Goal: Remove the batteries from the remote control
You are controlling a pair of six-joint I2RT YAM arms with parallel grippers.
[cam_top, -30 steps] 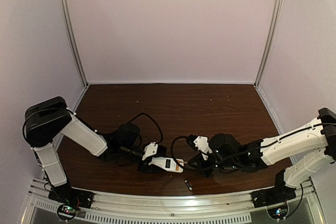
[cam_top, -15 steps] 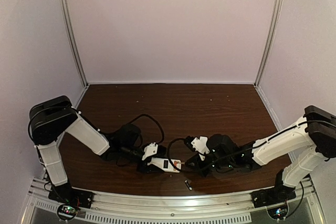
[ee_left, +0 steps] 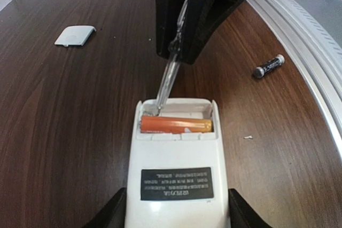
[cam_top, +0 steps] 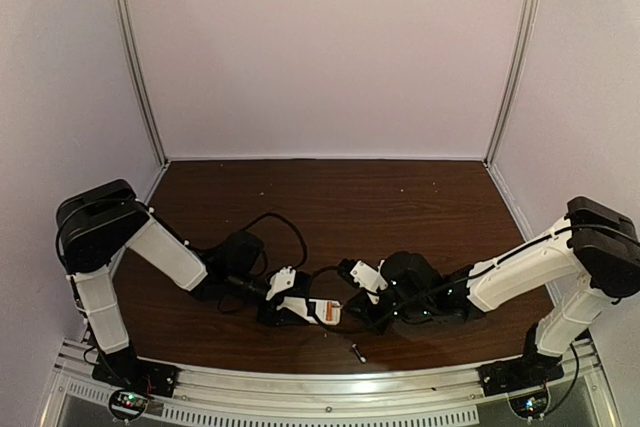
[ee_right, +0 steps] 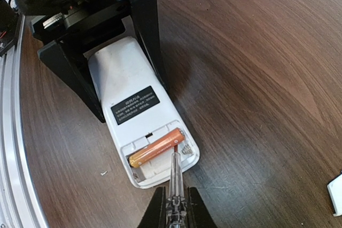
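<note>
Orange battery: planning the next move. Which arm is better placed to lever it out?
Right. The right fingers hold the screwdriver, tip by the orange battery; the left fingers clamp the remote control.

White remote control (ee_left: 176, 150) with black label (ee_left: 176, 184), orange battery (ee_left: 176, 125), black silver-tipped battery (ee_left: 269, 66), clear screwdriver (ee_left: 166, 81), white cover (ee_left: 75, 35), brown wood-grain worktop (ee_left: 64, 132).

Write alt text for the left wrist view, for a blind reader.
A white remote control, label side up, has its battery bay open with one orange battery inside. A screwdriver held by the right gripper pokes its tip into the bay beside that battery. A dark battery and a white cover lie loose on the brown table.
</note>
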